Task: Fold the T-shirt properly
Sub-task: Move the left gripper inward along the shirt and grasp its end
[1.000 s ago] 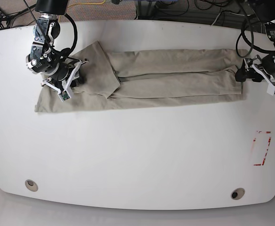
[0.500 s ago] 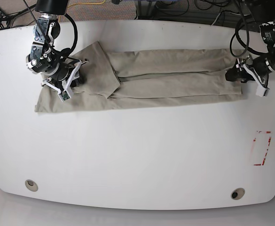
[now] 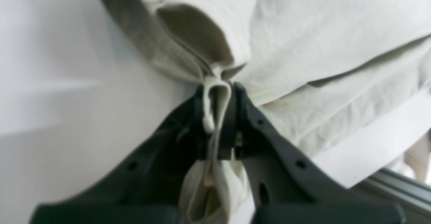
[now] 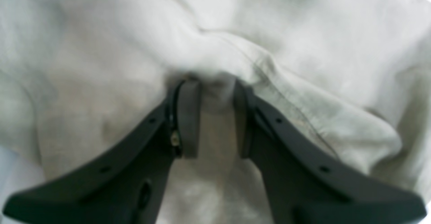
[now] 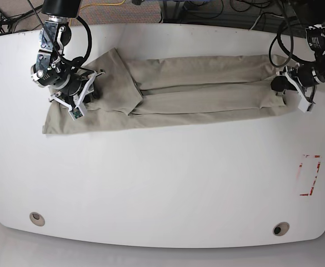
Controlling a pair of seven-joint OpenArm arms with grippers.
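The beige T-shirt (image 5: 195,89) lies folded into a long strip across the far part of the white table (image 5: 162,178). My left gripper (image 5: 283,86) is at the strip's right end. In the left wrist view the left gripper (image 3: 219,116) is shut on a folded hem of the T-shirt (image 3: 336,32), with the cloth bunched between the jaws. My right gripper (image 5: 85,93) is on the strip's left part, by the folded sleeve. In the right wrist view the right gripper (image 4: 212,116) holds a thick bunch of the T-shirt (image 4: 101,49) between its fingers.
A red-outlined mark (image 5: 309,175) is on the table at the right. Two round holes (image 5: 37,218) (image 5: 280,228) sit near the front edge. Cables run behind the table's far edge.
My left gripper moved in onto the strip's right end and took hold of it. That end's near corner has drawn up and back. The right arm has barely moved.
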